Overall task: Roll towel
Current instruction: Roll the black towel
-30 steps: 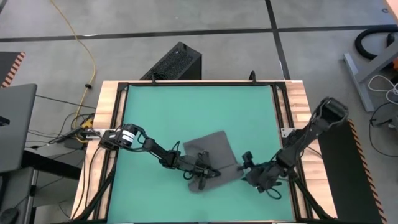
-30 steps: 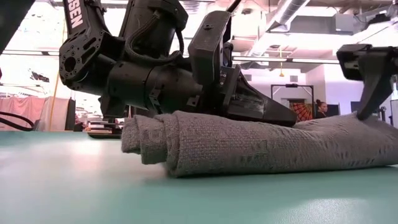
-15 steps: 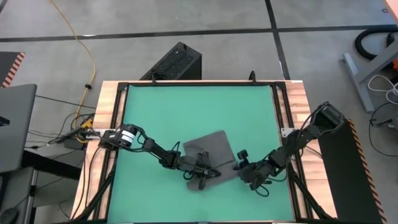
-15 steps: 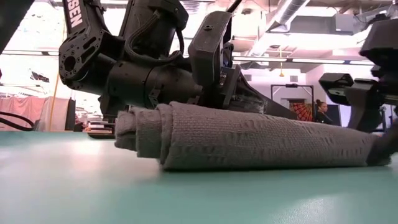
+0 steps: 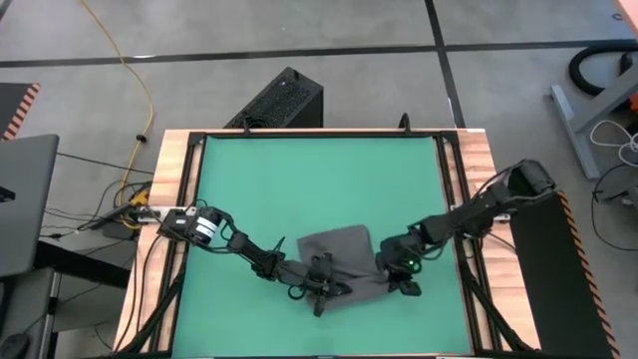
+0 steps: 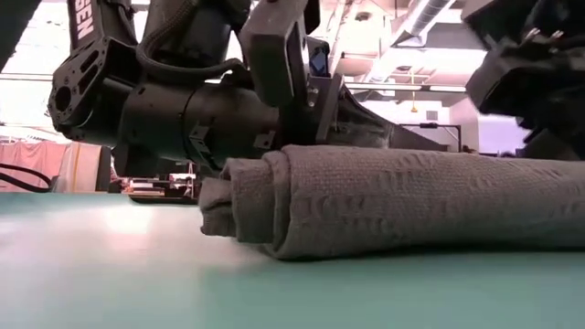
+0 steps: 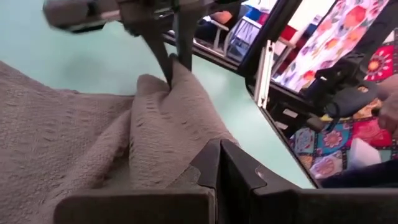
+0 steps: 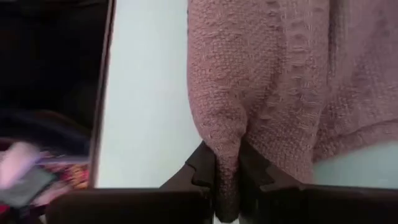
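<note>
High view: one towel point(image 5: 337, 253), two hands, left hand point(image 5: 321, 286) and right hand point(image 5: 392, 275) each pinching it.

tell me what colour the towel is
Plain dark grey, no pattern; the towel shows best in the high view.

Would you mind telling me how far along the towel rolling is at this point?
Partly done: the near edge of the towel is already wound into a few layers, seen in the low view. In hand: the left hand and right hand each pinch one end of the roll. Left: the flat stretch behind the roll, visible from above, remains unrolled.
</note>
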